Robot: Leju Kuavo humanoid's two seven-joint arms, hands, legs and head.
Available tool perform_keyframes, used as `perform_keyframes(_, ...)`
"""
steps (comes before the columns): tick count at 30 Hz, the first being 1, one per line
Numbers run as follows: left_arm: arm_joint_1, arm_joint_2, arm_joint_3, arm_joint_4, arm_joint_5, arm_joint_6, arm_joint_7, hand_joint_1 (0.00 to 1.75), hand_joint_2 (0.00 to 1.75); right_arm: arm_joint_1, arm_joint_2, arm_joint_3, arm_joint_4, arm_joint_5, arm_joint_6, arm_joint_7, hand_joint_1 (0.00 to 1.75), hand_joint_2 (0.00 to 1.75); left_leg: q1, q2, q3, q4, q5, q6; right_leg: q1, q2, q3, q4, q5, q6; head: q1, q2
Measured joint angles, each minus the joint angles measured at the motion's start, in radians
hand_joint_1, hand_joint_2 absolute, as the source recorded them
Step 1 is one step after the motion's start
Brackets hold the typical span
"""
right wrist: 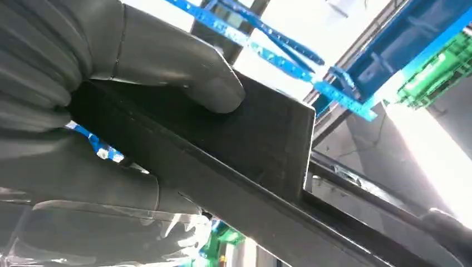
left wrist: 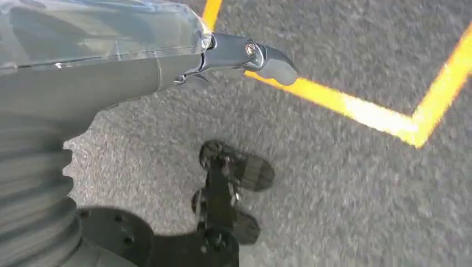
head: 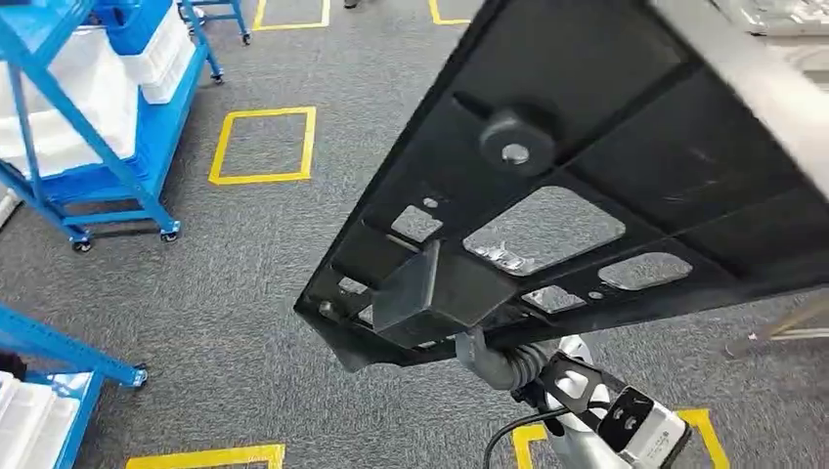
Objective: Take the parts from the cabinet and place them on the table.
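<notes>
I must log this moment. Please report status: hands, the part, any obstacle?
Right hand grips the black part, held up above the floor. Left hand holds nothing, over the grey floor. Blue racks stand to the left, apart from the part.

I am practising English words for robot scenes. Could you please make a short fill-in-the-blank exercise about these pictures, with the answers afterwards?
1. The large black part is held by the robot's ____ hand.
2. The floor is marked with squares of ____ tape.
3. The wheeled shelf racks have frames painted ____.
4. The left hand hangs above the grey ____.

Missing words: right; yellow; blue; floor
</notes>
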Motion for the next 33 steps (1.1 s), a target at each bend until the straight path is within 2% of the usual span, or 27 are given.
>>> perform_keyframes(1,0.002,0.0,0.0,0.0,-0.001,0.0,0.003,0.0,1.75,-0.008,0.001,0.002,0.006,0.0,0.008,0.0,1.75,1.75,0.001,-0.021,-0.035,0.076,-0.043,-0.001,0.001,0.009,-0.002,0.0,0.002,-0.005,0.0,0.0)
perform_keyframes(3,0.007,0.0,0.0,0.0,0.0,0.0,0.009,0.0,1.75,-0.021,0.001,0.01,0.023,-0.003,0.026,0.0,1.75,1.75,0.0,-0.042,-0.114,0.239,-0.107,-0.003,0.004,0.036,-0.002,0.001,0.002,-0.007,0.0,0.0)
perform_keyframes(4,0.009,-0.001,0.0,0.0,0.0,0.0,0.01,0.0,1.75,-0.023,0.001,0.012,0.034,-0.004,0.034,0.0,1.75,1.75,0.0,-0.046,-0.137,0.277,-0.106,-0.001,0.006,0.049,-0.002,0.001,0.002,-0.007,0.0,0.0)
perform_keyframes(5,0.009,-0.002,0.0,0.0,0.0,0.0,0.011,0.0,1.75,-0.025,0.001,0.013,0.041,-0.004,0.041,0.0,1.75,1.75,0.0,-0.048,-0.135,0.261,-0.082,0.001,0.006,0.06,0.0,0.002,0.002,-0.006,0.0,0.0)
perform_keyframes(6,0.008,-0.005,0.0,0.0,0.0,0.0,0.011,0.0,1.75,-0.031,0.001,0.014,0.045,-0.004,0.046,0.0,1.75,1.75,0.0,-0.05,-0.113,0.204,-0.039,0.005,0.007,0.073,0.0,0.004,0.002,-0.006,0.0,0.0)
perform_keyframes(7,0.006,-0.006,0.0,0.0,0.0,0.0,0.012,0.0,1.75,-0.041,0.001,0.016,0.053,-0.004,0.051,0.0,1.75,1.75,0.0,-0.057,-0.075,0.114,0.013,0.009,0.006,0.086,0.001,0.006,0.002,-0.006,0.0,0.0)
perform_keyframes(8,0.005,-0.007,0.0,0.0,0.0,0.0,0.012,0.0,1.75,-0.053,0.002,0.018,0.058,-0.002,0.056,0.0,1.75,1.75,0.001,-0.079,-0.035,0.022,0.059,0.013,0.006,0.099,0.001,0.008,0.0,-0.004,0.0,0.0)
perform_keyframes(9,0.005,-0.007,0.0,0.0,0.0,-0.001,0.013,0.0,1.75,-0.068,0.002,0.018,0.066,0.0,0.062,0.0,1.75,1.75,0.0,-0.13,-0.017,-0.025,0.058,0.018,0.01,0.109,-0.003,0.013,0.0,0.002,0.0,0.0)
perform_keyframes(11,0.004,-0.01,0.0,0.0,0.0,-0.007,0.012,0.0,1.75,-0.089,0.002,0.022,0.079,0.003,0.064,0.0,1.75,1.75,-0.001,-0.116,-0.012,-0.037,0.057,0.019,0.003,0.129,-0.012,0.014,0.004,0.015,0.0,0.0)
perform_keyframes(13,0.0,-0.013,0.0,0.0,0.0,-0.012,0.01,0.0,1.75,-0.094,0.002,0.022,0.089,0.003,0.064,0.0,1.75,1.75,-0.002,-0.101,-0.01,-0.042,0.064,0.03,0.002,0.149,-0.015,0.007,0.011,0.03,0.0,0.0)
perform_keyframes(14,-0.002,-0.018,0.0,0.0,0.0,-0.014,0.009,0.0,1.75,-0.097,0.002,0.023,0.093,0.003,0.064,0.0,1.75,1.75,0.007,-0.084,-0.007,-0.052,0.071,0.04,0.003,0.114,-0.018,0.019,0.002,0.031,0.0,0.0)
perform_keyframes(15,-0.003,-0.019,0.0,0.0,0.0,-0.014,0.009,0.0,1.75,-0.106,0.002,0.023,0.096,0.002,0.063,0.0,1.75,1.75,0.004,-0.075,-0.006,-0.054,0.072,0.046,0.01,0.058,-0.035,0.052,-0.024,0.033,0.0,0.0)
perform_keyframes(16,-0.001,-0.019,0.0,0.0,0.0,-0.014,0.009,0.0,1.75,-0.113,0.002,0.024,0.099,0.002,0.064,0.0,1.75,1.75,0.001,-0.063,-0.007,-0.054,0.072,0.049,0.009,0.034,-0.065,0.116,-0.063,0.036,0.0,0.0)
perform_keyframes(18,0.004,-0.019,0.0,0.0,0.0,-0.014,0.009,0.0,1.75,-0.115,0.002,0.026,0.106,0.002,0.063,0.0,1.75,1.75,-0.004,-0.036,-0.007,-0.054,0.07,0.052,0.002,0.021,-0.144,0.278,-0.13,0.042,0.0,0.0)
perform_keyframes(19,0.005,-0.019,0.0,0.0,0.0,-0.015,0.009,0.0,1.75,-0.115,0.002,0.026,0.111,0.001,0.063,0.0,1.75,1.75,-0.005,-0.023,-0.008,-0.054,0.069,0.053,0.001,0.021,-0.168,0.326,-0.137,0.044,0.0,0.0)
perform_keyframes(20,0.005,-0.02,0.0,0.0,0.0,-0.016,0.009,0.0,1.75,-0.115,0.002,0.026,0.117,-0.004,0.063,0.0,1.75,1.75,-0.005,-0.01,-0.007,-0.053,0.067,0.052,-0.001,0.019,-0.165,0.317,-0.12,0.045,0.0,0.0)
perform_keyframes(21,0.004,-0.022,0.0,0.0,0.0,-0.016,0.009,0.0,1.75,-0.115,0.002,0.026,0.12,-0.008,0.063,0.0,1.75,1.75,-0.005,0.0,-0.006,-0.053,0.066,0.051,-0.002,0.015,-0.138,0.264,-0.086,0.045,0.0,0.0)
perform_keyframes(22,0.003,-0.023,0.0,0.0,0.0,-0.016,0.009,0.0,1.75,-0.116,0.002,0.026,0.122,-0.01,0.063,0.0,1.75,1.75,-0.005,0.011,-0.003,-0.052,0.063,0.048,-0.001,0.005,-0.088,0.171,-0.04,0.043,0.0,0.0)
perform_keyframes(23,0.002,-0.025,0.0,0.0,0.0,-0.014,0.009,0.0,1.75,-0.118,0.002,0.026,0.124,-0.011,0.065,0.0,1.75,1.75,-0.005,0.019,0.0,-0.051,0.06,0.045,0.0,-0.018,-0.035,0.076,-0.002,0.04,0.0,0.0)
perform_keyframes(24,0.001,-0.025,0.0,0.0,0.0,-0.01,0.009,0.0,1.75,-0.119,0.002,0.026,0.126,-0.011,0.068,0.0,1.75,1.75,-0.009,0.027,0.002,-0.05,0.057,0.041,0.008,-0.067,-0.002,0.011,-0.01,0.034,0.0,0.0)
perform_keyframes(25,0.001,-0.027,0.0,0.0,0.0,-0.004,0.009,0.0,1.75,-0.119,0.006,0.027,0.128,-0.011,0.076,0.0,1.75,1.75,-0.014,0.032,0.001,-0.047,0.053,0.034,0.014,-0.056,-0.003,0.007,-0.004,0.026,0.0,0.0)
perform_keyframes(28,-0.003,-0.027,0.0,0.0,0.0,0.011,0.013,0.0,1.75,-0.119,0.008,0.026,0.131,-0.011,0.083,0.0,1.75,1.75,-0.013,0.061,0.008,-0.051,0.051,0.02,0.02,-0.023,-0.01,0.006,-0.002,0.015,0.0,0.0)
perform_keyframes(29,-0.005,-0.027,0.002,0.0,0.0,0.012,0.011,0.0,1.75,-0.119,0.009,0.025,0.132,-0.012,0.082,0.0,1.75,1.75,-0.011,0.06,0.004,-0.048,0.044,0.014,0.009,-0.012,-0.004,-0.004,0.004,0.007,0.0,0.0)
perform_keyframes(30,-0.007,-0.028,0.002,0.0,0.0,0.011,0.01,0.0,1.75,-0.12,0.011,0.025,0.133,-0.013,0.082,0.0,1.75,1.75,-0.006,0.014,-0.001,-0.024,0.023,0.009,0.008,-0.004,-0.002,-0.007,0.007,0.002,0.0,0.0)
perform_keyframes(31,-0.005,-0.029,0.003,0.0,-0.002,0.009,0.009,0.0,1.75,-0.121,0.014,0.024,0.134,-0.013,0.08,0.0,1.75,1.75,-0.004,-0.02,-0.027,0.04,-0.016,0.008,0.007,0.003,-0.003,-0.007,0.008,-0.004,0.0,0.0)
perform_keyframes(32,-0.003,-0.028,0.007,0.0,0.0,0.009,0.01,0.0,1.75,-0.119,0.016,0.024,0.134,-0.014,0.079,0.0,1.75,1.75,-0.003,-0.038,-0.066,0.127,-0.059,0.005,0.007,0.015,-0.003,-0.007,0.008,-0.006,0.0,0.0)
perform_keyframes(33,-0.001,-0.027,0.011,0.0,0.0,0.013,0.018,0.0,1.75,-0.115,0.016,0.024,0.134,-0.019,0.08,0.0,1.75,1.75,-0.003,-0.046,-0.107,0.212,-0.093,0.003,0.008,0.028,-0.003,-0.007,0.008,-0.006,0.0,0.0)
